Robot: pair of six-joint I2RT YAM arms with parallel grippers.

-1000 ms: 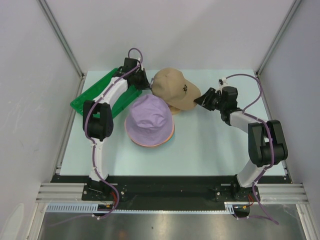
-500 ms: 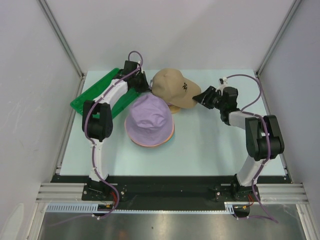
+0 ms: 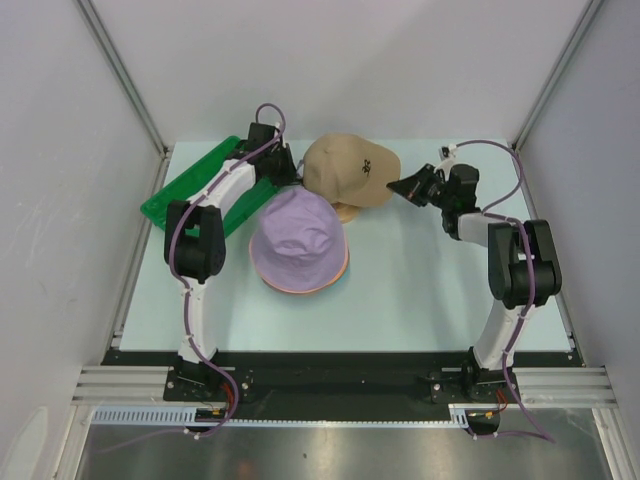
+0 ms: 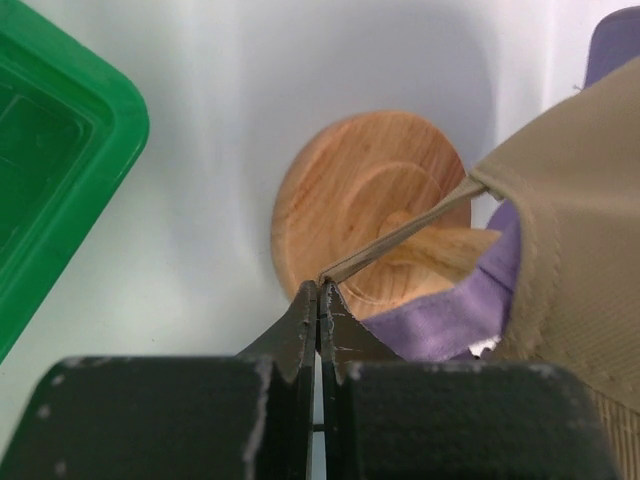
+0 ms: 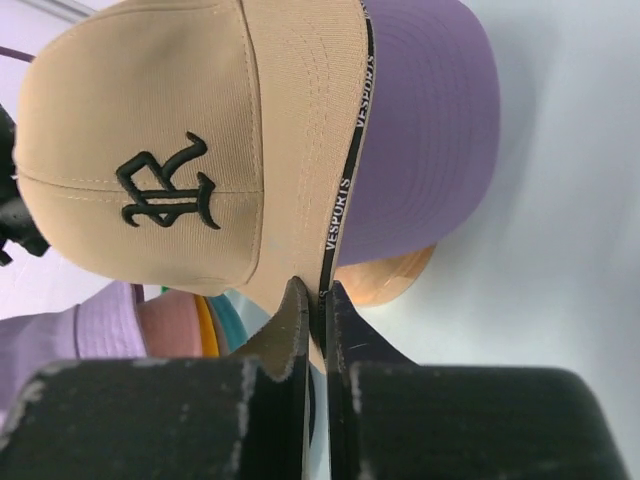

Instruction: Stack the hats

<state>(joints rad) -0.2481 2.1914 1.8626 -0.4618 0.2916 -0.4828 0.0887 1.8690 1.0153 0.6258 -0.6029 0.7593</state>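
The tan baseball cap [image 3: 350, 168] hangs between both grippers, above the wooden stand [image 3: 346, 212]. My left gripper [image 3: 293, 172] is shut on the cap's thin back edge, seen in the left wrist view [image 4: 320, 287]. My right gripper [image 3: 401, 186] is shut on the brim's edge, seen in the right wrist view [image 5: 318, 292], where the cap [image 5: 180, 140] shows a black logo and a purple cap sits beneath it. The lavender bucket hat [image 3: 297, 238] tops a stack in front. Pink [image 5: 165, 325], orange [image 5: 205, 325] and teal [image 5: 231, 320] rims show beneath it.
A green tray [image 3: 190, 185] lies at the far left, under the left arm, and shows in the left wrist view [image 4: 50, 170]. The stand's round wooden base [image 4: 350, 215] sits below the cap. White walls enclose the table on three sides.
The cap has risen and shifted toward the back, its brim swinging up to the right. My right gripper moved back with it; my left gripper shifted only slightly.
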